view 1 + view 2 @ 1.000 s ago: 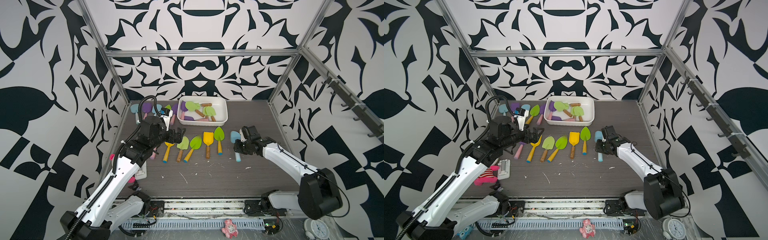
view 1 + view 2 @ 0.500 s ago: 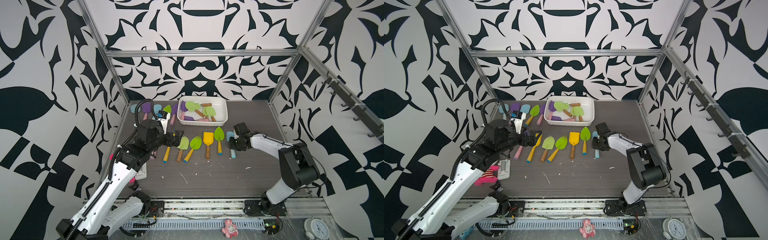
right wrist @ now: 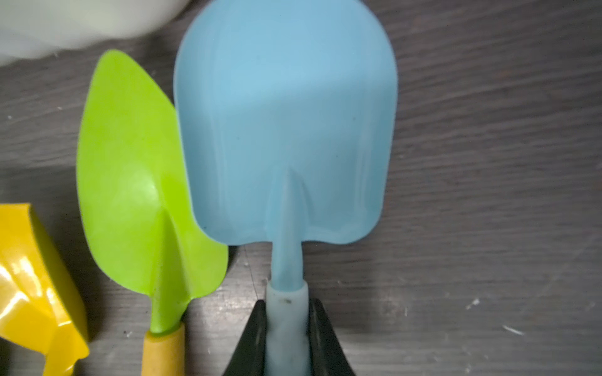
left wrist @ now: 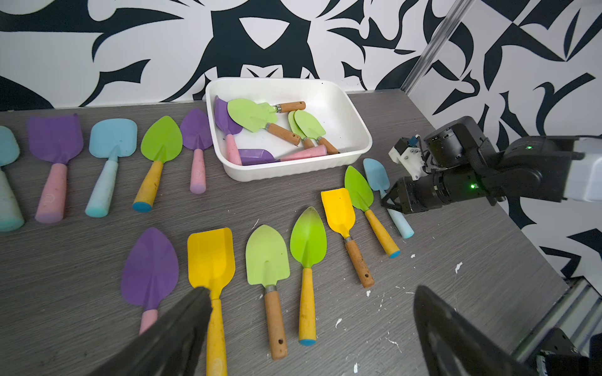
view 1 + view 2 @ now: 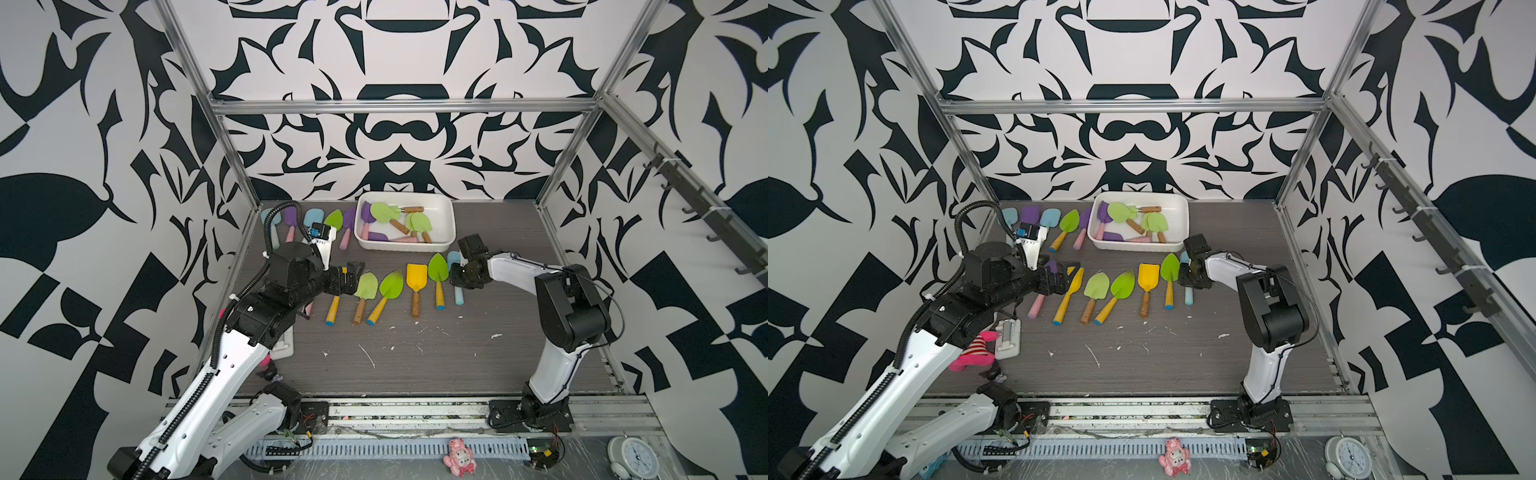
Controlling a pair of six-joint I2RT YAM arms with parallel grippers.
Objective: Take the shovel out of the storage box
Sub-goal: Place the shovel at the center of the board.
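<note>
The right claw (image 3: 286, 314) pinches the light blue shovel (image 3: 283, 130) by its handle, down on the table (image 5: 478, 357) beside a green shovel (image 3: 136, 182) and out of the white storage box (image 5: 415, 246), so I think it must let go next, while the left claw (image 4: 311, 289) is spread wide.

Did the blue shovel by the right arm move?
Yes. The blue shovel has shifted toward the storage box, and now sits closer to the green shovel beside it.
</note>
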